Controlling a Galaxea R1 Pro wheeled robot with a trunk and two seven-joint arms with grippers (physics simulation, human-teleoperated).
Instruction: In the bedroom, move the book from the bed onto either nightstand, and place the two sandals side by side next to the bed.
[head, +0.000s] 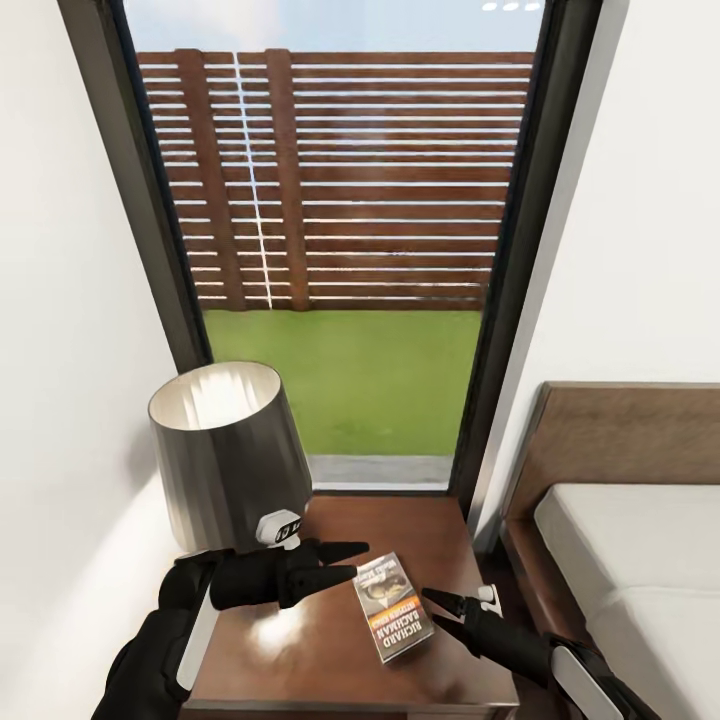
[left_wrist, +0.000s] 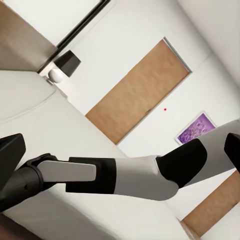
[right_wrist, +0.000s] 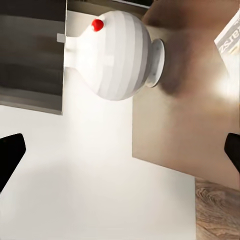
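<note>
The book (head: 393, 607) lies flat on the dark brown nightstand (head: 440, 540), cover up, held by neither gripper. My left gripper (head: 358, 558) hovers just to its left, open, fingers pointing at the book. My right gripper (head: 433, 605) sits just to its right, open and empty; its wide-spread fingertips (right_wrist: 10, 157) frame the nightstand top (right_wrist: 185, 115) and a corner of the book (right_wrist: 230, 35). The bed (head: 640, 560), with pale mattress and brown headboard, stands right of the nightstand. The sandals are out of view.
A lamp with a grey shade (head: 228, 455) and white striped base (right_wrist: 120, 55) fills the nightstand's left rear. A tall window (head: 340, 250) is behind, with white walls on either side. Across the mattress there are brown doors (left_wrist: 140, 95) and my right forearm (left_wrist: 125, 175).
</note>
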